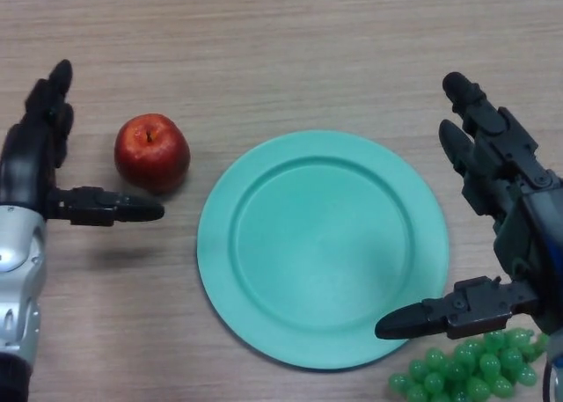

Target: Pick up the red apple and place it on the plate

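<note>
A red apple (152, 151) stands upright on the wooden table, left of a teal plate (264, 270) that holds nothing. My left hand (35, 160) is just left of the apple, open, its fingers pointing away along the apple's left side and its thumb reaching out below the apple without touching it. At the right, my right hand (506, 186) hovers open beside the plate's right rim, with its thumb lying over the plate's lower right edge.
A bunch of green grapes (466, 367) lies at the bottom right, just below my right thumb and close to the plate's rim. The wooden table stretches bare behind the plate and apple.
</note>
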Controlling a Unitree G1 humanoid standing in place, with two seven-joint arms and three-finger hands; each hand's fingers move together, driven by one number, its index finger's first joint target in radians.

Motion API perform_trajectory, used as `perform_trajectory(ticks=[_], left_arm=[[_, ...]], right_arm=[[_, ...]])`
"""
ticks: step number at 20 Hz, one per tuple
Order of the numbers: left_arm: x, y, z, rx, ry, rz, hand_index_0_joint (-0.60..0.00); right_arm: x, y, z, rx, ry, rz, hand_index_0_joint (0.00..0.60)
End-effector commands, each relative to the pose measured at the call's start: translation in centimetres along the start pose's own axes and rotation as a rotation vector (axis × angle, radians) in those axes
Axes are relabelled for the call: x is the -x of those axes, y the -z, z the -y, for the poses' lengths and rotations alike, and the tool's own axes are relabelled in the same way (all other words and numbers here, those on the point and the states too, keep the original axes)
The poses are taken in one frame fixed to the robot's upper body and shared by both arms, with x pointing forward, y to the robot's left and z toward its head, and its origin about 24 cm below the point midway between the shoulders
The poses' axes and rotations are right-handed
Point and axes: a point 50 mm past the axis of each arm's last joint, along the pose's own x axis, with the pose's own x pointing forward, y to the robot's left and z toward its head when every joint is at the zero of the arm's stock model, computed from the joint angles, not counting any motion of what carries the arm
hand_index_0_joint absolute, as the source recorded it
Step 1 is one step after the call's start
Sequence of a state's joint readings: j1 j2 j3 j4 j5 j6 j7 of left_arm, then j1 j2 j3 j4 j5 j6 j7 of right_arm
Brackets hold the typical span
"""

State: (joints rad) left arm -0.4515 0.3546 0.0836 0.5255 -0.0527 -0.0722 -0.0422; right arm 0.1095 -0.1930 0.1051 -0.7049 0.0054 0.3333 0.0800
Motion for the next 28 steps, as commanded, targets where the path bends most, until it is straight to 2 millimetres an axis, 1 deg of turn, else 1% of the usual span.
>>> perform_trajectory(ticks=[1,4,6,8,9,10,11,12,13,16,18,21,22,23,24,25,26,27,28], left_arm=[[-1.2,-4.8,-1.4,-0.043,-0.030,0.268,0.000],[-2.0,-5.0,-1.0,-0.083,-0.038,0.314,0.000],[-2.1,-5.3,-0.7,-0.104,-0.060,0.365,0.000],[-2.1,-4.9,-0.3,-0.207,-0.077,0.370,0.000],[-2.1,-4.8,-0.3,-0.214,-0.072,0.366,-0.100],[-2.1,-4.6,-0.1,-0.228,-0.060,0.354,-0.250],[-2.1,-4.4,0.0,-0.238,-0.049,0.339,-0.351],[-2.0,-4.0,0.1,-0.254,-0.037,0.312,-0.500],[-2.0,-3.7,0.2,-0.270,-0.036,0.282,-0.597],[-1.7,-3.2,0.1,-0.270,-0.050,0.252,-0.600],[-1.5,-3.5,-0.2,-0.276,-0.052,0.250,-0.600],[-1.1,-4.6,-1.4,-0.272,-0.110,0.292,-0.600],[-0.7,-5.4,-2.1,-0.246,-0.133,0.315,-0.600],[-0.7,-5.5,-2.1,-0.244,-0.131,0.317,-0.600],[-0.5,-5.9,-2.2,-0.244,-0.128,0.327,-0.600],[-0.2,-6.4,-2.1,-0.246,-0.118,0.340,-0.600],[0.7,-7.4,-1.7,-0.260,-0.083,0.370,-0.600],[0.9,-7.6,-1.4,-0.262,-0.070,0.379,-0.600],[1.5,-8.1,-0.7,-0.262,-0.041,0.399,-0.600]], right_arm=[[0.5,-3.3,0.9,0.015,0.037,0.232,0.000],[0.5,-3.4,1.2,0.026,0.043,0.236,0.000],[0.6,-3.3,1.2,0.033,0.042,0.238,0.000],[0.7,-3.4,1.2,0.034,0.041,0.239,0.000],[0.7,-3.4,1.2,0.034,0.041,0.239,0.000],[0.7,-3.5,1.3,0.034,0.040,0.238,0.000],[0.7,-3.5,1.3,0.034,0.038,0.238,0.000],[0.7,-3.5,1.3,0.033,0.035,0.235,0.000],[0.9,-3.5,1.3,0.031,0.028,0.230,0.000],[1.1,-3.6,1.1,0.028,0.023,0.224,0.000],[1.1,-3.9,1.1,0.028,0.022,0.227,0.000],[1.1,-4.1,1.0,0.024,0.024,0.235,0.000],[1.1,-4.1,0.9,0.024,0.022,0.241,0.000],[1.1,-4.1,0.9,0.024,0.022,0.241,0.100],[1.1,-4.1,0.9,0.023,0.021,0.241,0.250],[1.2,-4.2,0.9,0.022,0.021,0.242,0.350],[1.1,-4.2,1.0,0.020,0.021,0.243,0.500],[1.1,-4.2,1.0,0.019,0.021,0.243,0.400],[1.1,-4.3,1.0,0.018,0.022,0.244,0.250]])
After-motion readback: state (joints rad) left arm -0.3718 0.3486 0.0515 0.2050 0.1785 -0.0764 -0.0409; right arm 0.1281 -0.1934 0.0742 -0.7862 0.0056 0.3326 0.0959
